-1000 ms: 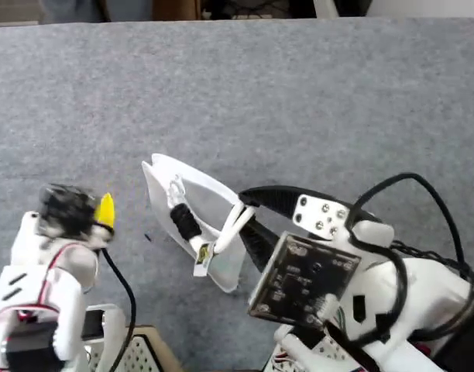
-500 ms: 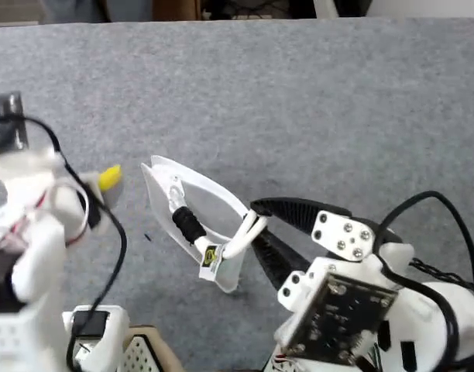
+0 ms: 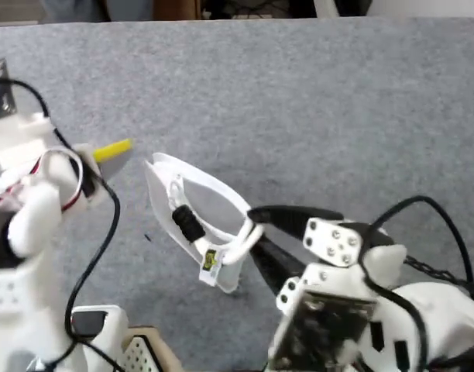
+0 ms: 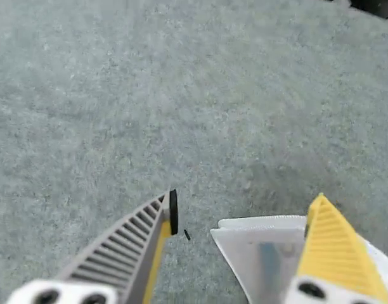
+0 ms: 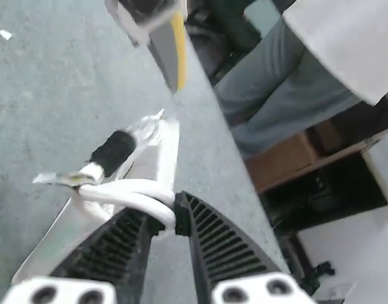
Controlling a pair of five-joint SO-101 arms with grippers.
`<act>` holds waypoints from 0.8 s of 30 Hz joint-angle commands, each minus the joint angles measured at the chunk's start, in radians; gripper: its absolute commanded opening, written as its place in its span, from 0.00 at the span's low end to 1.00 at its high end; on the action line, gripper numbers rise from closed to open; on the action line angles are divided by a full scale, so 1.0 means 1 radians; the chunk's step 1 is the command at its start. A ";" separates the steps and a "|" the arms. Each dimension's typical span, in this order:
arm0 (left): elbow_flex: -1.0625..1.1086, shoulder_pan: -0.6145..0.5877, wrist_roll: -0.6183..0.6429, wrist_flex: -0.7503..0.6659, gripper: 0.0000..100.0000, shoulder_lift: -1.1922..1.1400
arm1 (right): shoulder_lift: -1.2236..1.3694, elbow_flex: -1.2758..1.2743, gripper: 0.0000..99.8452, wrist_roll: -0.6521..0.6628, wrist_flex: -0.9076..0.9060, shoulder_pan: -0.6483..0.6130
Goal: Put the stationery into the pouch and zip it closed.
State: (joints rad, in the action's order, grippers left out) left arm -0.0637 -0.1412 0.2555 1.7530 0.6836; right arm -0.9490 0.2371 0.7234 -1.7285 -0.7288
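Note:
A white, partly see-through pouch (image 3: 197, 203) hangs open above the grey cloth, with a black object (image 3: 187, 224) at its rim and a yellow tag (image 3: 210, 260) at its near end. My right gripper (image 3: 251, 232) is shut on the pouch's white loop (image 5: 127, 192), its black fingers (image 5: 203, 237) pinching it at the tips (image 5: 174, 214). The pouch (image 5: 146, 158) stretches away from that grip. My left gripper (image 4: 245, 206) stands open a little left of the pouch's far-left corner (image 4: 257, 244), nothing between its grey finger (image 4: 140, 234) and yellow finger (image 4: 330, 244). Its yellow tip (image 3: 113, 149) sits left of the pouch.
Grey cloth (image 3: 314, 101) covers the table, with wide bare room behind and to the right. A tiny dark speck (image 3: 147, 237) lies left of the pouch. A perforated board edge (image 3: 140, 350) shows at the front.
The left arm has swung up from the front left, and its yellow finger now points toward the pouch's far corner. The right arm has shifted slightly, still holding the pouch.

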 commanded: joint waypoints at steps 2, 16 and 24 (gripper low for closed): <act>-0.018 -0.001 0.006 -0.003 0.34 -0.029 | 0.010 0.058 0.01 0.018 0.203 0.061; -0.022 0.001 0.006 -0.003 0.34 -0.021 | 0.084 0.062 0.01 0.020 0.694 0.167; -0.027 0.001 0.009 0.000 0.34 -0.020 | 0.179 0.116 0.01 0.021 0.873 0.170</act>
State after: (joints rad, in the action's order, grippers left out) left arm -0.0621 -0.1412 0.2555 1.7530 0.6590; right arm -0.7971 0.2831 0.7357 -0.9214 -0.5677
